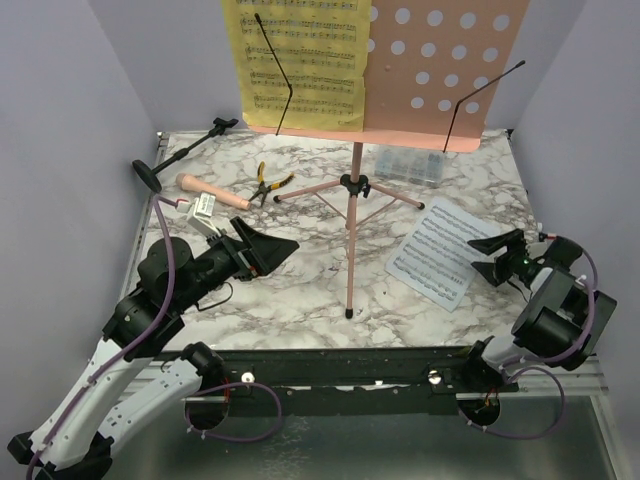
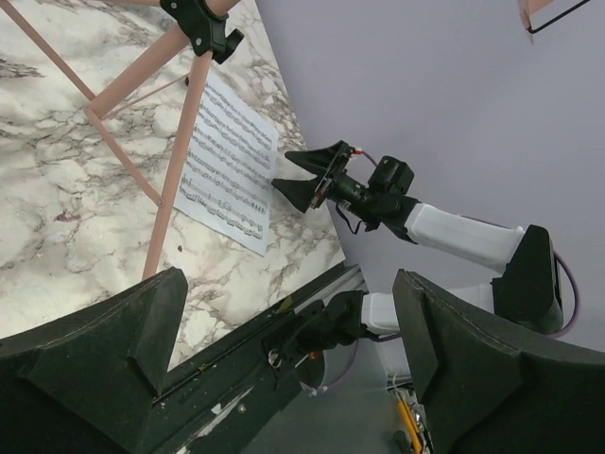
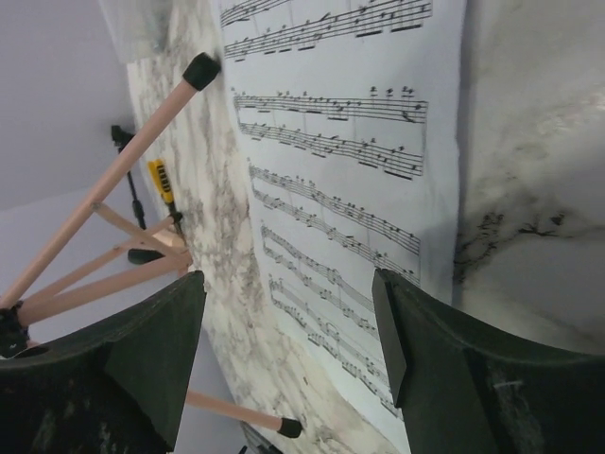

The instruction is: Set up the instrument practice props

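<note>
While right end effector [image 1: 488, 256] and left end effector [image 1: 276, 248] gape empty | risk: flat white sheet [image 1: 437, 252], 3 o'clock on bench [image 1: 300, 300], may skid; pinch fails

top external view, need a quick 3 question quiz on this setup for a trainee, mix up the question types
1. Fill in: the left gripper and the right gripper are both ____ and hold nothing.
2. True or false: the yellow music sheet rests on the desk of the pink music stand.
3. Pick one. The white music sheet lies: A, flat on the marble table just ahead of the right gripper; B, on the pink music stand; C, between the left gripper's fingers.

Key: 1 open; 2 true; 3 A.
</note>
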{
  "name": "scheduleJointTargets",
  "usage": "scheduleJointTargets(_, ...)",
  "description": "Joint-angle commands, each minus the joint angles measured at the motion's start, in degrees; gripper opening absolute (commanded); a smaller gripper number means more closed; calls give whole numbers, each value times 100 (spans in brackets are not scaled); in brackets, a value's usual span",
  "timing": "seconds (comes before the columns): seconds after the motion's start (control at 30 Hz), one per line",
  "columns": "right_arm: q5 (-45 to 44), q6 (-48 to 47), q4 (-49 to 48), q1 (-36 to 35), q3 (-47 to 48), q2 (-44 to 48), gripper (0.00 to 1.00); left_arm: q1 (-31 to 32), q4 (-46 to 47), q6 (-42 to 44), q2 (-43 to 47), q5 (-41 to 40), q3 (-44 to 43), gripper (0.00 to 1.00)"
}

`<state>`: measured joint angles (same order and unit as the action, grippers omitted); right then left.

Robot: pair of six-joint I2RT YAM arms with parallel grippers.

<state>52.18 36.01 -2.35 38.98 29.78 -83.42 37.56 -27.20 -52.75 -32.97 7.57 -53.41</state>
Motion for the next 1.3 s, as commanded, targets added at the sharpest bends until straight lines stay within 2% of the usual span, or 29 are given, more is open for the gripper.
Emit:
scheduleJointTargets(0.0,-1330,-369,826,6,279,479,77,-5,67,-57,-23,218,25,99)
scheduleJointTargets(0.13,-3092,-430,1405,-4,485,755,81,-8,76,-93,48,196,123,99)
scheduleJointTargets(0.17,-3219,-442,1394,-5,468,787,82,-4,77,-97,47,183,144,99)
scheduleJointTargets(0.23,-3311,-381,1360,-4,420,749,93,-3,75,-116,48,177,177,99)
scheduleJointTargets(0.37,-3039,-333,1310,-36,414,425,99,-4,100,-161,41,175,181,99)
scheduleJointTargets(0.6,-1900,-144,864,-310,333,-3,98,-4,106,-149,53,166,179,99)
scheduleJointTargets(0.73,-1745,-62,732,-598,391,-273,97,-3,109,-168,0,205,157,99)
scheduleJointTargets(1.1,-227,632,-775,-791,105,-588,96,-3,141,-233,-38,218,162,99)
scheduleJointTargets(1.2,-144,904,-1163,-792,-51,-496,92,-4,156,-253,-58,236,153,99)
scheduleJointTargets(1.27,-182,1143,-1528,-795,-205,-408,79,-8,163,-261,-57,245,155,99)
